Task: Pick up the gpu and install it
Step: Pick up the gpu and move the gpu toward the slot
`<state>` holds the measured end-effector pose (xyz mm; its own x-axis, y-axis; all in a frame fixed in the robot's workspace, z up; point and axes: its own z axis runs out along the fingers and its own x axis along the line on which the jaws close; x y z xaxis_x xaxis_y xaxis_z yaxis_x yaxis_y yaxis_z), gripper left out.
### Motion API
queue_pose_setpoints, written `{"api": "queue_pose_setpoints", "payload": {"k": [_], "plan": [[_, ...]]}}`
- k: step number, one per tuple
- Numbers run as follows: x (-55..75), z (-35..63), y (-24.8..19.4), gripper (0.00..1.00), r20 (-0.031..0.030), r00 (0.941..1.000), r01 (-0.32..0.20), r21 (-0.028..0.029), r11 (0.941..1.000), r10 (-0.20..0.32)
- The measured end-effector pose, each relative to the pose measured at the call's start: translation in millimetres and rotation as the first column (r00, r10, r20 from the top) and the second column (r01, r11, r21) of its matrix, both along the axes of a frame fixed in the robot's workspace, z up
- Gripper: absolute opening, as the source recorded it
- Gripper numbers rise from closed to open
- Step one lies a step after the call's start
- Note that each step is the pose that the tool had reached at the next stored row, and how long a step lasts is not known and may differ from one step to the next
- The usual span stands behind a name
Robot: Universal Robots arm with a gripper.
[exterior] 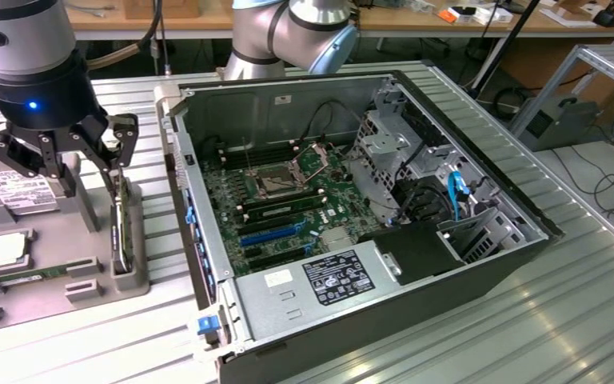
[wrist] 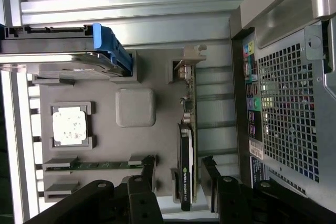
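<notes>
Wrist view: gpu [wrist: 186, 166] is seen standing on edge in slots of grey holder tray [wrist: 155, 82], w/ gripper [wrist: 179, 163] positioned over it. Jaws are spread wide apart, one finger on each side of the card, nothing clamped; whether a finger touches the card can't be told. On same tray, hard drive [wrist: 68, 61], processor chip [wrist: 68, 128] and RAM stick [wrist: 100, 164] are held in separate recesses. In exterior view, tray is set just beside open PC case [exterior: 392, 240], on the exterior view's left; motherboard [exterior: 285, 192] is exposed inside.
</notes>
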<state>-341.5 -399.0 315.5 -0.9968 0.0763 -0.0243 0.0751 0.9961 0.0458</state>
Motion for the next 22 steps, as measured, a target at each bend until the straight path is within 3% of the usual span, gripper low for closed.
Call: {"api": "queue_pose_setpoints", "payload": {"k": [14,22], "plan": [[5.7,-6.7,0.0,0.48,0.0002,1.0000,0.000,0.0000,1.0000,0.000],[9.1,-19.8,0.0,0.48,0.0001,1.0000,0.000,-0.0001,1.0000,0.000]]}}
